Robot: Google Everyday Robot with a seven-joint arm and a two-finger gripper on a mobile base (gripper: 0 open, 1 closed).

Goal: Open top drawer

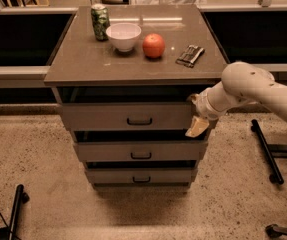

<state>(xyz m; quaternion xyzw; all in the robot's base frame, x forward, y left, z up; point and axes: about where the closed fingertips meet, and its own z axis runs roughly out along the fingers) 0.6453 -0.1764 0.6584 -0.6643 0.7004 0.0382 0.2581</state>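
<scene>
Desk (83,64) w/ drawer stack, seen from front and above; speckled floor (33,149) all round.

**On desk top, 4 items, one of each:**
- green can (100,21), upright, back L
- white bowl (123,36), just R of can, close to touching
- red-orange fruit (153,45), just R of bowl
- small dark metal item (190,55), lying flat nr R edge, apart from fruit

**Below desk top, 3 drawers, each w/ 1 dark loop handle at ctr:**
- top drawer (98,116): widest and tallest front, directly under desk top w/ dark gap above; its handle (139,121) in plain view
- mid drawer (108,151): narrower
- bottom drawer (113,175): narrowest, nearest floor

**Robot, 1 arm:**
- white arm (253,86) reaching in from R side, wrist at height of top drawer
- end effector (198,126) at R end of top drawer front, against or just beside desk's R corner; pale tip pointing down toward gap over mid drawer, well R of top handle
- open vs closed: open

**Around desk:**
- black stand leg (265,151) on floor at R, under arm
- black bar (15,206) on floor at lower L
- both well apart from drawer fronts
</scene>
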